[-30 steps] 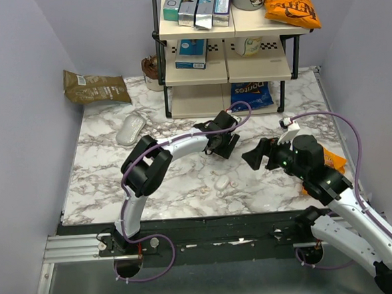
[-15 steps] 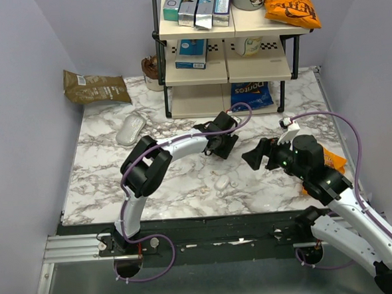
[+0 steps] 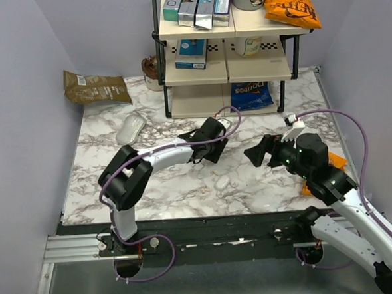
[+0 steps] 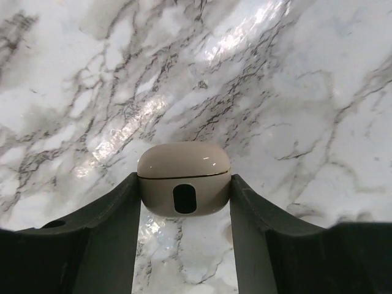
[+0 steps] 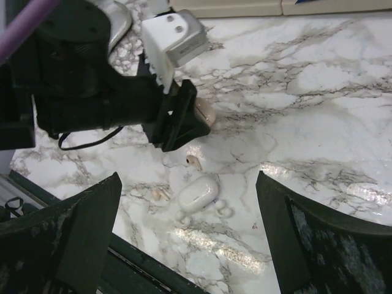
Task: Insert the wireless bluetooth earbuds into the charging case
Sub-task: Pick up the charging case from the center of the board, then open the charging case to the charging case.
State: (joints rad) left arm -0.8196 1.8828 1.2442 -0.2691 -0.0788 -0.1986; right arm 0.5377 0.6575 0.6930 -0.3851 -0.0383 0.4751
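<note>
The wireless bluetooth earbuds' charging case, beige and rounded with a dark oval centre, is seen between the fingers [image 4: 113,229] of the left gripper [image 4: 184,191]. Both of its sides are contacted by the fingers, which are closed on it about halfway. Whether it is lifted off the bench [image 3: 103,156] cannot be told.

Another charging case [image 5: 197,193], white and oval, is located on the bench nearer the arm bases, apart from the left gripper. Several small rounded pieces [image 5: 193,162] are found close around it.

The right gripper [image 3: 259,151] is held above the bench to the right of the white case, with its fingers [image 5: 86,233] spread wide and nothing between them.

A shelf rack [image 3: 224,58] is placed at the far edge, and a white computer mouse [image 3: 130,130] to the far left.
</note>
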